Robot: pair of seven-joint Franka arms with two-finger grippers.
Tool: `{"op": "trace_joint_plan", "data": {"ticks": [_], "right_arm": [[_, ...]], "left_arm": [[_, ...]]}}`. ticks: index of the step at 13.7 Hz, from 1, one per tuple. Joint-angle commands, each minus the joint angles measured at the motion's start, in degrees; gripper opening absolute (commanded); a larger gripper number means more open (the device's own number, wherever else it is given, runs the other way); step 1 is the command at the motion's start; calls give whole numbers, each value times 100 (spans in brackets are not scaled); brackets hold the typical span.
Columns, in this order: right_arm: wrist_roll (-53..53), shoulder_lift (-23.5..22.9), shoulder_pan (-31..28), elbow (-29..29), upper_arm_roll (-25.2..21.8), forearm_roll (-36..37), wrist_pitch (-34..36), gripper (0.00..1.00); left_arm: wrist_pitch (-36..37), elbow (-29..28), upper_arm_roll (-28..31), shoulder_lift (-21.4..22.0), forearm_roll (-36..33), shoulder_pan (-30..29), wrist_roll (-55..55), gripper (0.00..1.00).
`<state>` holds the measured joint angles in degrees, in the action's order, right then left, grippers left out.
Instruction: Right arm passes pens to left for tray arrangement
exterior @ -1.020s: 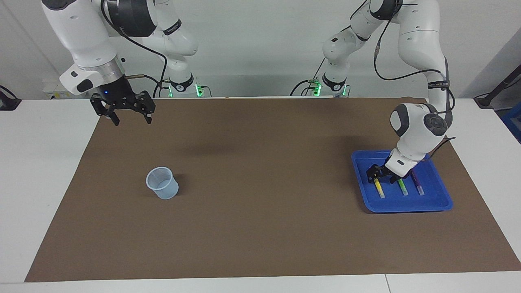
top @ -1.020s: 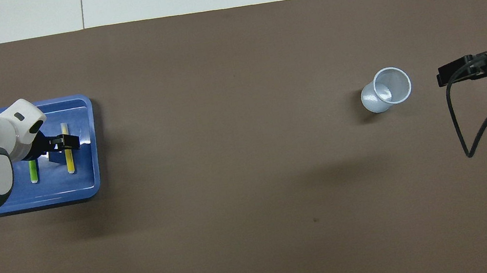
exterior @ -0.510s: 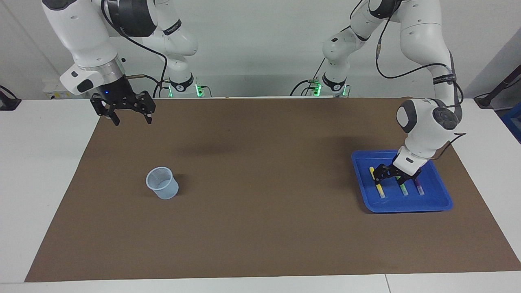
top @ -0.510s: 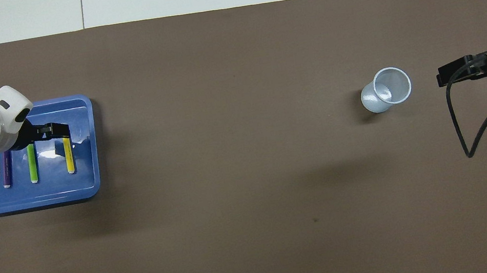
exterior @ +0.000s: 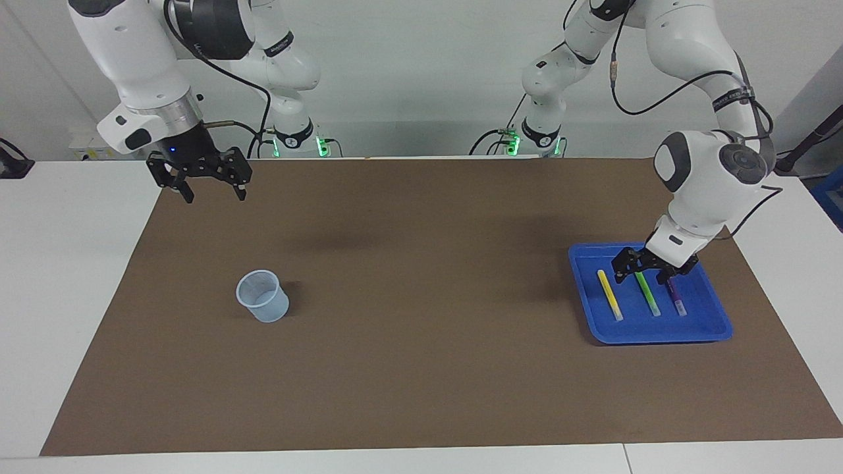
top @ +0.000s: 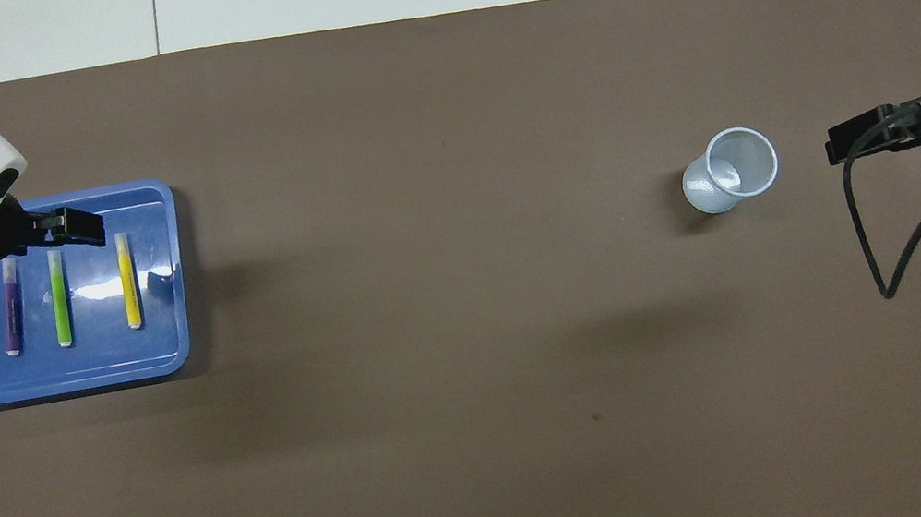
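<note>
At upper left of the facing view the right gripper waits open and empty above the mat, while at right the left gripper, also open, hangs over the tray, where three pens lie parallel below it.

Blue tray at frame left holds purple pen, green pen, yellow pen, parallel, apart. Left gripper over tray's upper rim. Translucent cup right; right gripper at right edge.
</note>
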<state>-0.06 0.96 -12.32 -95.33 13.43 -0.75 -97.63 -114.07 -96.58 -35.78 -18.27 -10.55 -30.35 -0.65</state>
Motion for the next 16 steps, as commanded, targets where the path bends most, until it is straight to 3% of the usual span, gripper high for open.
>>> {"op": "trace_joint_plan", "data": {"ticks": [1, 5, 9, 16], "right_arm": [[-99, 124, -34, -109, 28, -4, 42, 100], [-99, 124, -34, -109, 19, -4, 42, 100], [-99, 124, -34, -109, 19, -4, 42, 100], [-108, 124, -25, -117, 28, -4, 25, 100]], "left_arm": [[367, 219, -104, 235, -35, 38, -23, 100], [743, 236, -314, 499, -35, 38, -23, 100], [974, 219, -606, 1360, -35, 142, -14, 100], [1044, 166, -597, 1458, -35, 99, -14, 100]]}}
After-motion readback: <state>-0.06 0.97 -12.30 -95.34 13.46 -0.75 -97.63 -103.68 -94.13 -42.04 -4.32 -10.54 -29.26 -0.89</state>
